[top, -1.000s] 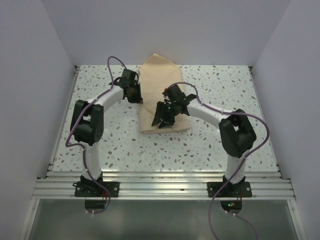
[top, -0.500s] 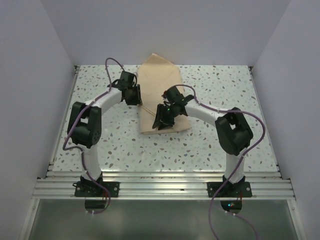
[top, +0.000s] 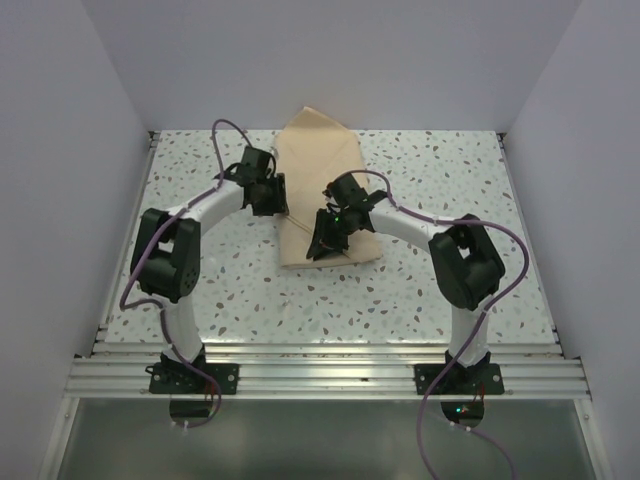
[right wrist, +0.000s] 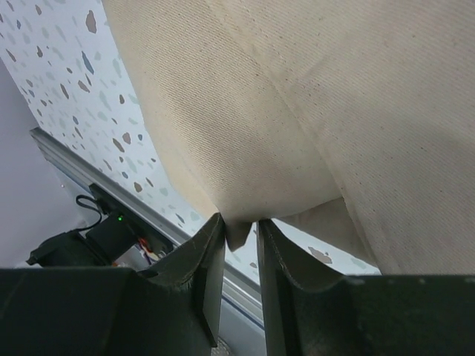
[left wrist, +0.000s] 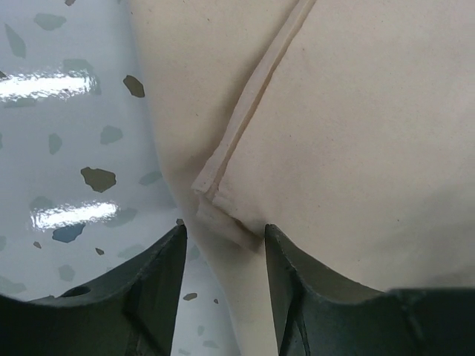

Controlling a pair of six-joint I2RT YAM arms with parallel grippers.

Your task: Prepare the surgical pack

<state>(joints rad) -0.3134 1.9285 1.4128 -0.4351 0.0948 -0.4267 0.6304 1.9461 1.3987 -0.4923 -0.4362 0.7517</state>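
The wrap [top: 322, 165] lies folded in the middle of the desk [top: 430, 180]. My left fingers [left wrist: 159, 278] stand wide around its hemmed corner, not holding it. My right fingers [right wrist: 197, 259] are narrow and closing on a fold, I think to pull it over.

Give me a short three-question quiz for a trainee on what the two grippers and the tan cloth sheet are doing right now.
1. True or false: the left gripper has its jaws apart.
2. Which one is closing on a fold of the tan-beige matte cloth wrap sheet? A: left gripper. B: right gripper.
3. What surface does the sheet lie on?
Key: 1 true; 2 B; 3 the white speckled table.
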